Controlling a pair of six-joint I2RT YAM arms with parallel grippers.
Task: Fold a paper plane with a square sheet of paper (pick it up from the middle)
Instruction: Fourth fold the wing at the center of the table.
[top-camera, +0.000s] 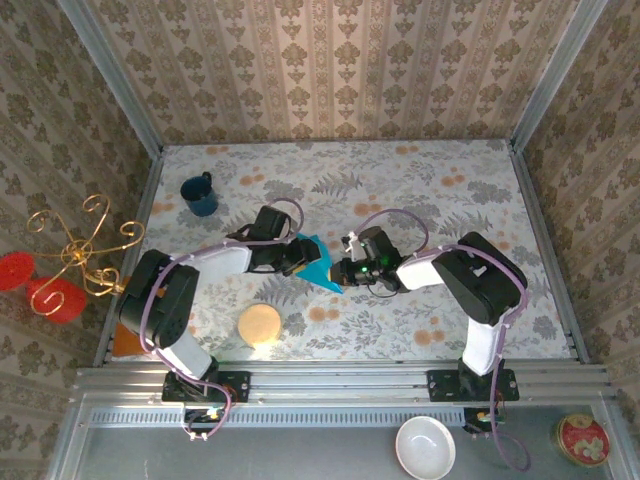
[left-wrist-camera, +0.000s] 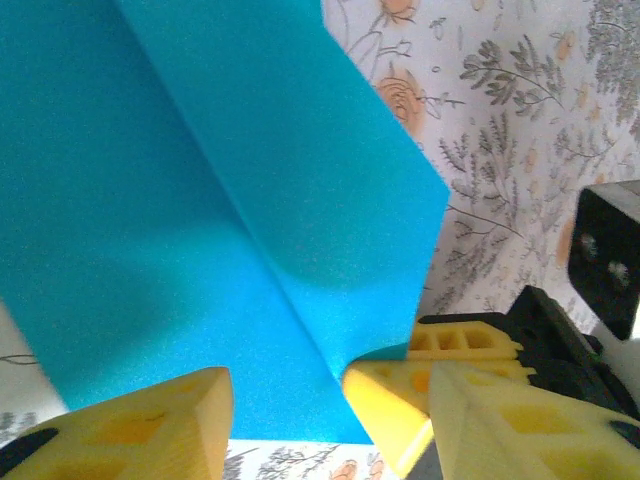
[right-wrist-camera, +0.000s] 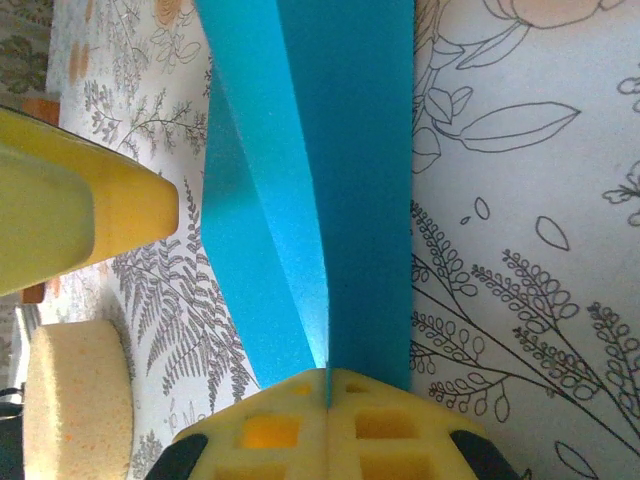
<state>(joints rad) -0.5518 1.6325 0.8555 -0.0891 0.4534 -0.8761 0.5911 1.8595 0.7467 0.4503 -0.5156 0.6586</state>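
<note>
The square sheet of paper (top-camera: 318, 262) is bright turquoise, creased, and held up off the table near its middle, between my two grippers. My right gripper (top-camera: 340, 272) is shut on one edge of it. In the right wrist view the folded layers of the paper (right-wrist-camera: 360, 150) run straight into the closed yellow pads (right-wrist-camera: 290, 430) of the right gripper (right-wrist-camera: 328, 378). My left gripper (top-camera: 298, 254) is at the sheet's left side. In the left wrist view the paper (left-wrist-camera: 200, 200) spreads across the gap of the left gripper (left-wrist-camera: 288, 385), whose fingers (left-wrist-camera: 150, 425) stand apart.
A dark blue mug (top-camera: 200, 195) stands at the far left. A round tan sponge (top-camera: 260, 325) lies near the left arm's base and also appears as the sponge (right-wrist-camera: 75, 390). A gold wire stand (top-camera: 85, 250) sits off the table's left edge. A white bowl (top-camera: 425, 447) sits below the rail.
</note>
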